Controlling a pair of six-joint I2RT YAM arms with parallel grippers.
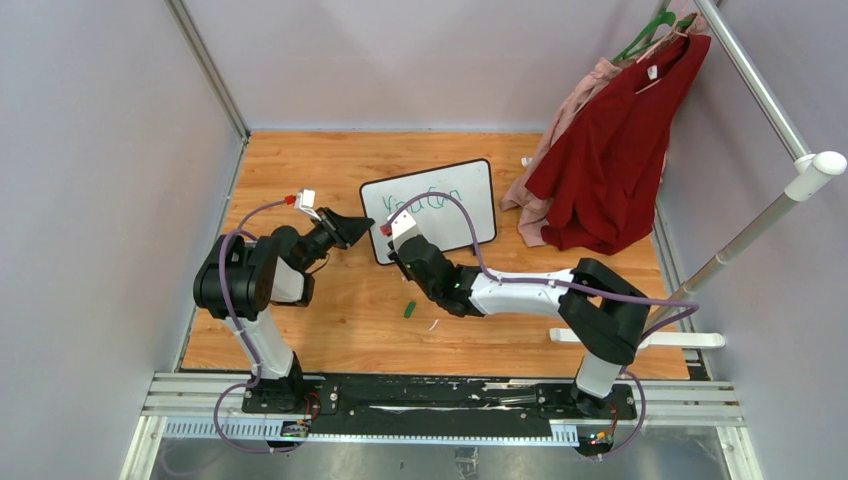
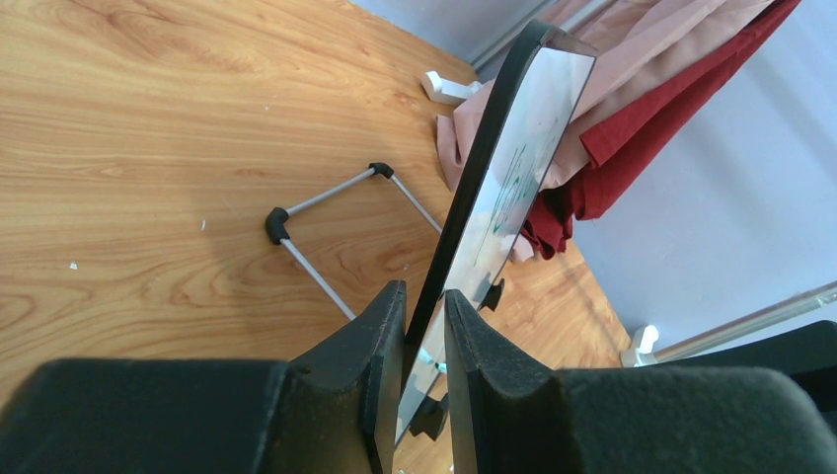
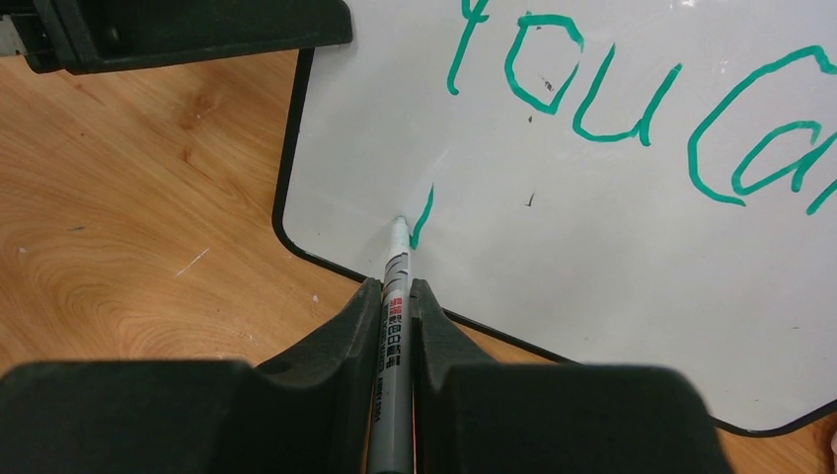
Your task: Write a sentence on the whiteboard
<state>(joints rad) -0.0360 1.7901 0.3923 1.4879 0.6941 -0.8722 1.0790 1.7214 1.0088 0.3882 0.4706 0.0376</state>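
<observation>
A wooden tabletop (image 1: 330,170) fills the floor of a grey-walled booth. At the upper right of the overhead view a red garment (image 1: 610,150) and a pink one (image 1: 570,110) hang from a green hanger (image 1: 640,40) on a white rail (image 1: 760,90), their hems reaching the wood.

The whiteboard (image 1: 470,225) stands near the middle of the table, tilted back, its black frame's right end close to the clothes. The sentence (image 1: 425,200) runs in green along the upper part of the board. In the right wrist view it reads "You Ca" (image 3: 637,136) before the picture's right edge cuts it off. Below it, at the lower left of the board, sits one short green stroke (image 3: 422,219).

The left gripper (image 1: 360,228) is at the board's left edge. In its wrist view the fingers (image 2: 380,336) sit close together with the black frame (image 2: 484,188) pinched between them. A grey wire stand (image 2: 326,232) with black corners lies on the wood behind the board.

The right gripper (image 3: 395,286) is clamped on a marker (image 3: 397,257), whose tip touches the white surface just left of the short stroke, near the board's lower left corner. In the overhead view this gripper (image 1: 400,235) covers the board's lower left part.

A small green object (image 1: 408,309) lies on the wood below the right arm.
</observation>
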